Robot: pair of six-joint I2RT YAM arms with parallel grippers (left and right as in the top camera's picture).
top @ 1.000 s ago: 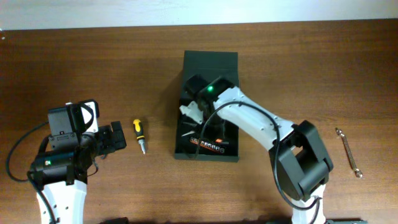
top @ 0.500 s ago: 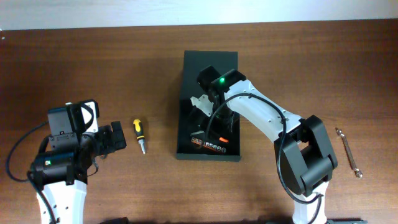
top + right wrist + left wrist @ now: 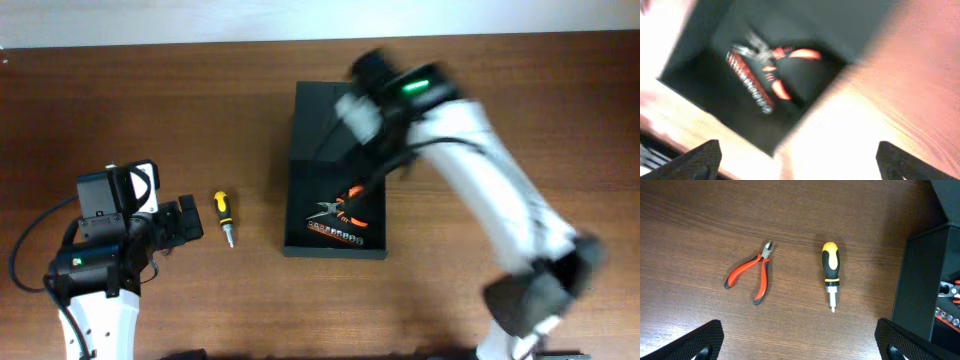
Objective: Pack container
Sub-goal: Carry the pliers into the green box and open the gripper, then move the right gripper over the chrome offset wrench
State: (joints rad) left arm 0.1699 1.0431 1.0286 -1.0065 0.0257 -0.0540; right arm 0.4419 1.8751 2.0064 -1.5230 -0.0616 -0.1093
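Note:
The container (image 3: 300, 170) is a dark box standing open mid-table, its lid (image 3: 338, 100) flat at the far end. Inside lie orange-handled pliers (image 3: 345, 205) and a strip of bits (image 3: 335, 236). The right wrist view shows both, pliers (image 3: 785, 70) and strip (image 3: 747, 82), blurred. My right gripper (image 3: 358, 102) is a blur above the lid end. It is open (image 3: 800, 155) with nothing between its fingers. My left gripper (image 3: 190, 222) is open (image 3: 800, 342) and empty, high over the table left of the container (image 3: 920, 280).
A yellow-and-black screwdriver (image 3: 224, 215) lies between the left gripper and the container, tip pointing at the front edge. The left wrist view shows the screwdriver (image 3: 830, 275) and red-handled cutters (image 3: 752, 275) beside it on bare wood. My left arm hides the cutters from overhead.
The right gripper opened inside the container, then rose fast toward the back right, leaving the orange-handled pliers uncovered in the box. The left arm has not moved.

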